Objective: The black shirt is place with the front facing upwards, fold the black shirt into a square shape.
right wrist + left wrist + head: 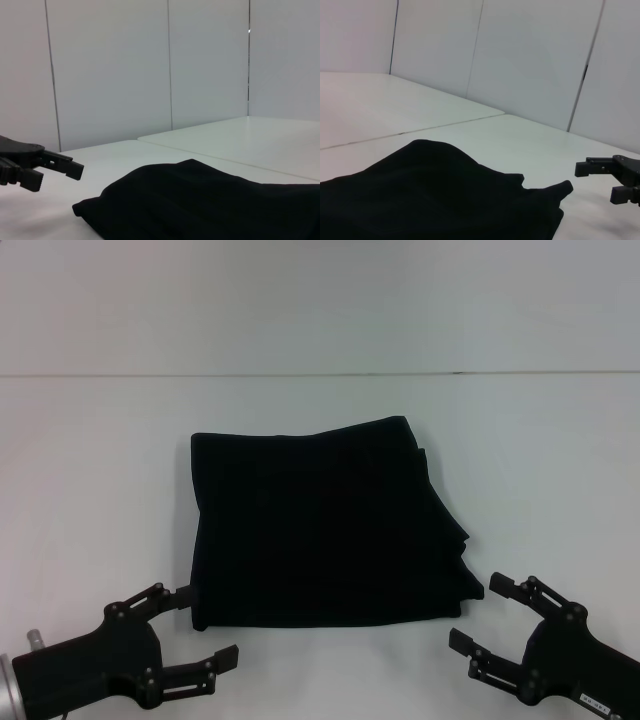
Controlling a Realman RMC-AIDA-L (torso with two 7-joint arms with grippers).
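Observation:
The black shirt (320,530) lies folded into a rough square on the middle of the white table (90,490); no print or neck label shows. It also shows in the left wrist view (435,200) and in the right wrist view (210,205). My left gripper (208,626) is open and empty at the shirt's near left corner, just off the cloth. My right gripper (478,614) is open and empty at the near right corner, apart from the shirt. Each wrist view shows the other arm's gripper beyond the shirt: the right gripper (612,181) and the left gripper (37,167).
A seam (320,374) runs across the table behind the shirt. White wall panels (165,65) stand around the table.

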